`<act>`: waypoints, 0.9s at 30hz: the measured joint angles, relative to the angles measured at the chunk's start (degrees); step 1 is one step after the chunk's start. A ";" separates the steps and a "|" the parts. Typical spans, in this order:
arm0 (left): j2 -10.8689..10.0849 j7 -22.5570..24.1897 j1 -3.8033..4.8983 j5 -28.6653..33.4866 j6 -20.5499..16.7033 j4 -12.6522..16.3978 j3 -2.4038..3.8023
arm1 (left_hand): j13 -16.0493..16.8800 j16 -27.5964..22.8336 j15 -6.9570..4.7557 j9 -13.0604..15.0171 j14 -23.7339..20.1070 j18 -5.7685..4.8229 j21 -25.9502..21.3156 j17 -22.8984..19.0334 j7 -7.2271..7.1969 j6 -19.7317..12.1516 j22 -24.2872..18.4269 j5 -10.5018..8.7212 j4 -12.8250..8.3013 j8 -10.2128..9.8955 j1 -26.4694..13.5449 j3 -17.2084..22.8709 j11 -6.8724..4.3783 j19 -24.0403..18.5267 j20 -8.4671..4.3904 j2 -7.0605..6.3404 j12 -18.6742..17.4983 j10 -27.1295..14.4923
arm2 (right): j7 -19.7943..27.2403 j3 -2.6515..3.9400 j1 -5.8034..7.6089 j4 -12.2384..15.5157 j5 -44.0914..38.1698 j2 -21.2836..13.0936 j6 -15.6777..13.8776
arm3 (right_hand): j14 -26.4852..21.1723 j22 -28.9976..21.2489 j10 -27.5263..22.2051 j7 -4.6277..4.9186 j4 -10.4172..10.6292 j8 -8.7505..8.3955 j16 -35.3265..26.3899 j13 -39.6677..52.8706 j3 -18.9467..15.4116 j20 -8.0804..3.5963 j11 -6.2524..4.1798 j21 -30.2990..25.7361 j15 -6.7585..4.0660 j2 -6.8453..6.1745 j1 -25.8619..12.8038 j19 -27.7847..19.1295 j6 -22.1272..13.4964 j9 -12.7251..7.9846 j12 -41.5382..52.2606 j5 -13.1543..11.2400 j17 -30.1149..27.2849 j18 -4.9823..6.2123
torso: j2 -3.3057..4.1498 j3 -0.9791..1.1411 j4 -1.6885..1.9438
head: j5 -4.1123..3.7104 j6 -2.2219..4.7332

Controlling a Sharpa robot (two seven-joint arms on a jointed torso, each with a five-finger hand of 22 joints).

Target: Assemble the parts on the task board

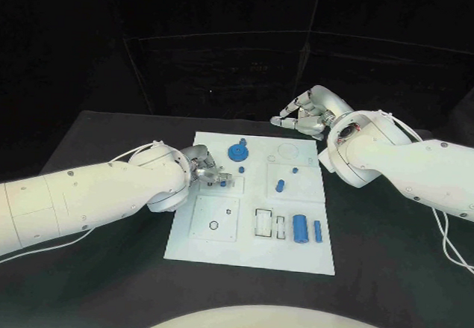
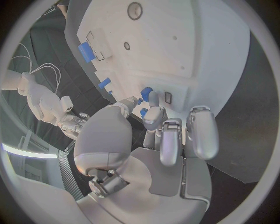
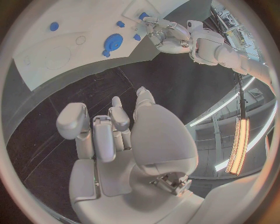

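Note:
The white task board lies in the middle of the black table. My left hand is over the board's left side. Its thumb and a fingertip pinch a small blue part, low at the board beside a rectangular slot. A blue gear-like disc sits further back on the board. A blue peg stands near the centre, and two blue cylinders lie at the front right. My right hand hovers past the board's far edge, its fingers loosely bent and holding nothing.
The board has empty recesses: a ring at the front left and a rectangular frame beside the cylinders. Black table surrounds the board. Cables trail from my right arm.

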 measured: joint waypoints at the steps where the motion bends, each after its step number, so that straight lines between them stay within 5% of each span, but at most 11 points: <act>1: 0.00 0.04 0.00 0.05 0.01 0.00 0.00 | 0.00 0.00 0.00 0.00 0.00 0.00 -0.22 0.00 0.00 0.00 0.00 0.00 -0.03 0.00 0.28 -0.17 0.00 0.00 0.00 0.28 0.00 0.00 | 0.00 0.00 0.00 0.00 0.00 0.00 0.00 | 0.00 0.00 0.00 0.00 0.00 0.00 0.00 0.00 0.00 0.00 0.00 0.00 0.00 0.00 0.00 0.00 0.00 0.00 0.00 0.00 0.00 0.00 | 0.00 0.00 0.00 | -0.01 -0.01; 4: -0.25 0.20 0.00 0.20 0.02 0.32 0.31 | -0.16 0.00 0.00 0.00 0.00 0.00 -0.31 0.00 0.00 0.00 0.00 0.00 -0.01 0.00 0.40 -0.34 0.00 0.00 0.00 0.30 0.00 0.00 | -0.01 0.00 0.00 0.00 0.00 -0.02 0.00 | 0.00 0.00 0.00 0.00 0.00 0.00 0.00 0.00 0.00 0.00 0.00 0.00 0.00 0.00 0.00 0.00 0.00 0.00 0.00 0.00 0.00 0.00 | 0.00 0.00 0.00 | -0.08 -0.01; 10: -1.89 0.52 0.23 0.40 0.25 1.66 3.82 | -2.54 0.00 0.00 -0.12 0.00 0.00 -1.65 0.00 0.52 -0.57 0.00 0.00 0.30 -0.35 1.05 -3.18 0.33 0.00 0.00 -0.36 -2.22 -1.55 | -0.02 0.00 0.00 -0.32 0.04 -0.10 -0.01 | 0.00 0.00 0.00 0.00 0.19 0.00 0.00 0.00 -0.19 0.00 0.00 0.00 0.00 0.00 0.00 0.00 0.00 0.00 0.00 0.00 0.00 0.00 | -0.03 -0.03 0.07 | -0.13 0.15; 13: -2.73 0.67 2.14 0.81 1.24 1.58 4.96 | -6.89 0.00 0.15 -0.98 -0.09 0.00 -4.37 0.00 1.53 -3.68 0.00 0.00 0.39 -2.23 1.98 -5.35 1.23 -0.15 0.15 -0.30 -6.31 -4.99 | -0.02 0.00 0.00 -0.67 0.09 -0.11 -0.01 | 0.00 0.00 0.00 0.00 0.19 0.00 0.00 0.00 -0.19 0.00 0.00 0.00 0.00 0.00 0.00 0.00 0.00 0.00 0.00 0.00 0.00 0.00 | -0.04 -0.04 0.09 | -0.20 0.32; 16: -2.52 0.72 5.25 1.77 3.98 -0.82 5.68 | -10.97 0.00 1.38 -2.62 -0.07 0.00 -7.15 0.00 2.86 -6.18 0.00 0.00 -0.08 -4.47 4.88 -6.11 2.46 -1.06 1.05 0.76 -10.12 -8.24 | -0.02 0.00 0.00 -1.23 0.18 -0.06 -0.02 | 0.00 0.00 0.00 0.00 0.19 0.00 0.00 0.00 -0.19 0.00 0.00 0.00 0.00 0.00 0.00 0.00 0.00 0.00 0.00 0.00 0.00 0.00 | -0.05 -0.04 0.10 | -0.23 0.42; 20: -0.91 0.44 8.22 3.14 9.98 -5.95 5.92 | -14.82 0.00 1.95 -4.72 -0.09 0.91 -10.80 0.00 3.67 -6.99 -0.57 0.00 0.25 -6.27 6.91 -7.36 3.32 -2.22 2.21 2.22 -13.55 -11.11 | 0.01 0.00 0.00 -1.86 0.32 0.15 -0.03 | 0.00 -0.05 0.00 0.00 0.19 0.00 0.00 0.00 -0.19 0.00 0.00 0.00 0.00 0.00 0.00 0.00 0.00 0.00 0.00 0.00 0.00 0.00 | -0.03 0.00 0.10 | 0.20 0.61; 27: 2.84 -1.18 10.18 4.80 21.94 -14.30 5.59 | -13.79 0.00 1.95 -5.94 -0.09 0.91 -11.32 0.00 3.64 -5.56 -0.91 0.00 0.58 -6.27 6.75 -9.62 3.16 -2.23 2.22 3.20 -11.99 -10.13 | 0.07 0.00 0.00 -2.28 0.51 0.53 -0.03 | 0.00 -0.05 0.00 0.00 0.19 0.00 0.00 -0.05 -0.19 0.00 0.00 0.00 0.00 0.00 0.00 0.00 0.00 0.00 0.00 0.06 0.04 0.00 | 0.17 -0.05 -0.14 | 0.33 0.72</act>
